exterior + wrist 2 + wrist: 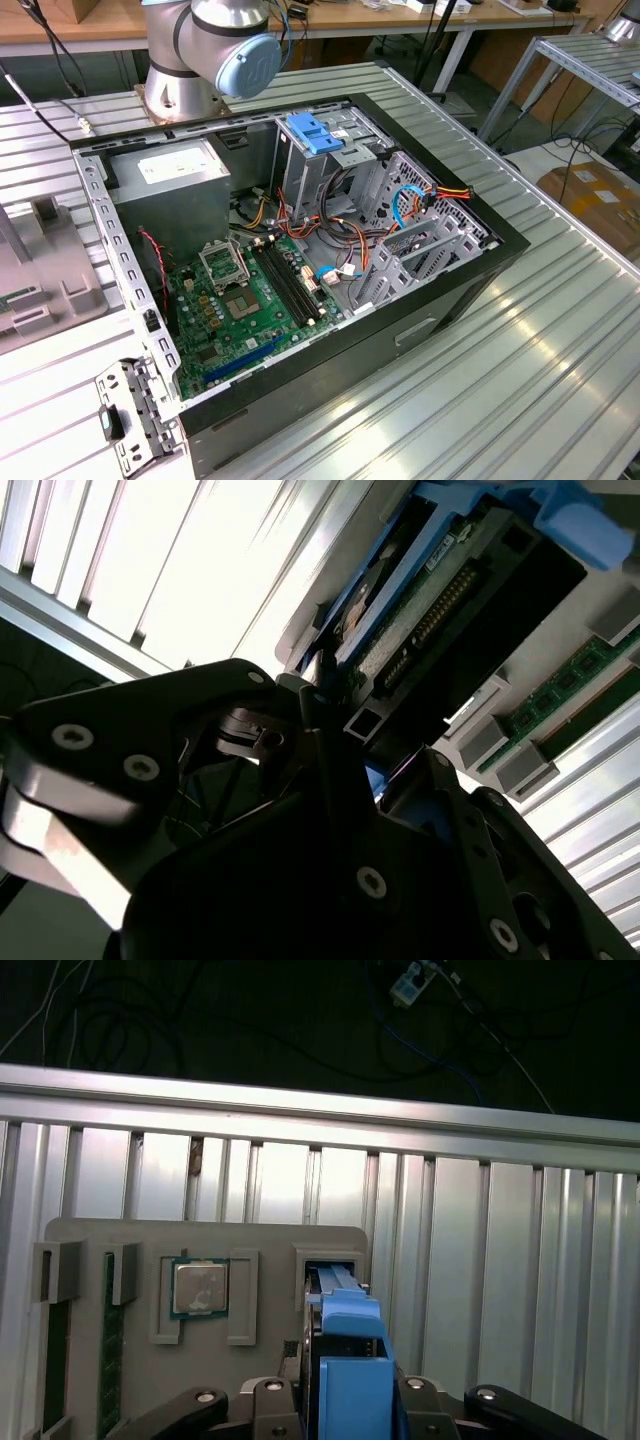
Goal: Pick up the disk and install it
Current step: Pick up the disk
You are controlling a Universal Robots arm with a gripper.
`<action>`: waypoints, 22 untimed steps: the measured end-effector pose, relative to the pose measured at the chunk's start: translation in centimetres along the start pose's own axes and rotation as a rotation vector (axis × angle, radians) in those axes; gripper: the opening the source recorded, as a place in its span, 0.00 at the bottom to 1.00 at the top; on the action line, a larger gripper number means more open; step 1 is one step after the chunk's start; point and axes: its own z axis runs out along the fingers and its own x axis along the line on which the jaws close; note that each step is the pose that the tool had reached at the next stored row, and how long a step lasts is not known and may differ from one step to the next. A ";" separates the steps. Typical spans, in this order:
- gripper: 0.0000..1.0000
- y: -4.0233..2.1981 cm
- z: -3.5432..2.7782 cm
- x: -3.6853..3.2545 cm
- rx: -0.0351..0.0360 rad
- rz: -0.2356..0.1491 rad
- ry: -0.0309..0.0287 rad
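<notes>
The disk (345, 1310) stands on edge in a slot of a grey parts tray (270, 1240), with its blue plastic rail facing the camera. In the second wrist view the disk (440, 590) shows its connector edge and circuit board between blue rails. My gripper (352, 1410) has a black finger pressed against each side of the blue rail, so it is shut on the disk. In the second wrist view the gripper (350, 750) meets the disk's near end. The disk's lower end still sits in the tray slot.
The tray also holds a processor chip (200, 1288) and memory sticks (110, 1360). In the exterior view the tray (50, 280) lies at the left, beside the open computer case (300, 250) with its grey power supply (170, 180) and a blue latch (315, 133) on the drive cage.
</notes>
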 end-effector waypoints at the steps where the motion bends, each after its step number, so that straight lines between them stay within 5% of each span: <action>1: 0.37 0.00 0.00 0.00 0.0000 0.000 0.0000; 22: 0.37 0.02 -0.48 -0.06 -0.0001 0.000 -0.0002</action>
